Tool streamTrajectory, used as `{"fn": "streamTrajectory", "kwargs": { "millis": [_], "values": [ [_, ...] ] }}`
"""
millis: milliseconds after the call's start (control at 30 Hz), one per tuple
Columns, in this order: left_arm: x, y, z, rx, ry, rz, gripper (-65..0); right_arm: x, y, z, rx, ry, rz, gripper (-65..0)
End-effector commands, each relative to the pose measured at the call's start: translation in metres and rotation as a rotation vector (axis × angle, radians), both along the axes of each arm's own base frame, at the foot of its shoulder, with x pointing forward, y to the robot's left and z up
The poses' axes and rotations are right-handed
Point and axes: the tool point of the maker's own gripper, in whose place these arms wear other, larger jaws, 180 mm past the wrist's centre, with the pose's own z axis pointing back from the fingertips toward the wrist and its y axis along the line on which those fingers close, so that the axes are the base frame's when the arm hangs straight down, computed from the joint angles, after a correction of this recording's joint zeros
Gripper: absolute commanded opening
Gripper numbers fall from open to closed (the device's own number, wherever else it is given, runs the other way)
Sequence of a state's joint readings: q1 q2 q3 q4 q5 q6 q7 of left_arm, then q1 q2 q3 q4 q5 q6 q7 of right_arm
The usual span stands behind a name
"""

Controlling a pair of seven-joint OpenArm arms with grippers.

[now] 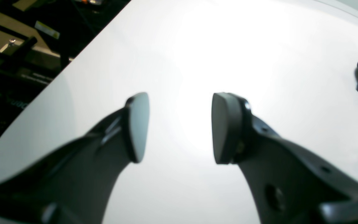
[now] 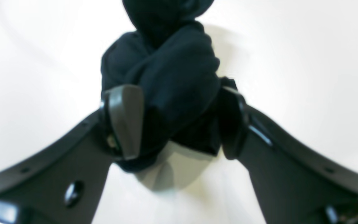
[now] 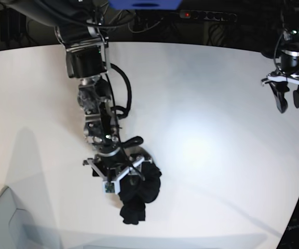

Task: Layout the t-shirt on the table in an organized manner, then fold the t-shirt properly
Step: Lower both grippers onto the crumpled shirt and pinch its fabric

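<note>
White tabletop fills nearly every view, and on the table [image 3: 217, 104] we find only one object: the t-shirt [image 3: 139, 194], a dark crumpled bundle at the near side of the base view, nothing of it spread flat yet.

Closest to us, our right gripper [image 2: 179, 121] has its two pads on either side of a thick twist of the black cloth, and we judge it still open around that fold. The bundle's lower end casts a shadow on the white surface just beneath it, so we read part of the shirt as raised a little, though the base view shows a tail of fabric reaching down towards the near edge. We cannot say whether that tail touches the table. Reaching for the cloth bunched like this suggests we mean to lift and shake it loose before laying it out.

Farther off, our left gripper [image 1: 180, 127] hangs over bare table with its pads spread and nothing between them, probably waiting to take a second corner. Its wrist view catches only a sliver of dark fabric at the right border. The base view alone shows how well apart the two grippers stand; neither wrist camera reveals a print or collar mark.
</note>
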State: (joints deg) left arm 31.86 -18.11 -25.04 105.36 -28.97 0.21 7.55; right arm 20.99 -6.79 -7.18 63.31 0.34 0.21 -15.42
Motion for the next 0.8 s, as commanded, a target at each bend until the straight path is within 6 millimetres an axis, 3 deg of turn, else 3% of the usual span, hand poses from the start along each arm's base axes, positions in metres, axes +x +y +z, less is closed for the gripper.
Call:
{"fn": "streamTrajectory", "kwargs": {
  "millis": [0,200,300,400,433,500,633,767],
  "values": [
    [0.002,0.003,0.012,0.024,-0.036,-0.004,-33.8,0.012,0.004,0.019,0.009,-0.058,0.004,-26.7],
    [0.005,0.002,0.012,0.022,-0.041,-0.005,-33.8,0.011,0.006,-0.002,0.004,-0.03,0.008,-30.2],
    [0.007,0.002,0.013,0.021,-0.047,-0.004,-33.8,0.008,0.007,-0.01,0.003,-0.007,0.01,-41.4],
    [0.012,0.002,0.015,0.008,-0.065,0.004,-33.8,0.007,0.007,-0.014,0.003,0.002,0.01,-61.5],
    [0.015,0.0,0.017,-0.001,-0.079,0.009,-33.8,0.007,0.006,-0.013,0.003,-0.001,0.009,-65.0],
    [0.026,-0.003,0.025,-0.019,-0.123,0.014,-33.8,0.002,0.006,-0.01,0.008,-0.013,0.006,-65.0],
    [0.063,-0.032,0.046,-0.062,-0.221,-0.041,-33.8,-0.012,0.002,0.015,0.025,-0.096,-0.006,-65.0],
    [0.097,-0.07,0.062,-0.111,-0.233,-0.144,-33.8,-0.032,0.019,0.055,0.035,-0.208,0.042,-65.0]
  ]
}}
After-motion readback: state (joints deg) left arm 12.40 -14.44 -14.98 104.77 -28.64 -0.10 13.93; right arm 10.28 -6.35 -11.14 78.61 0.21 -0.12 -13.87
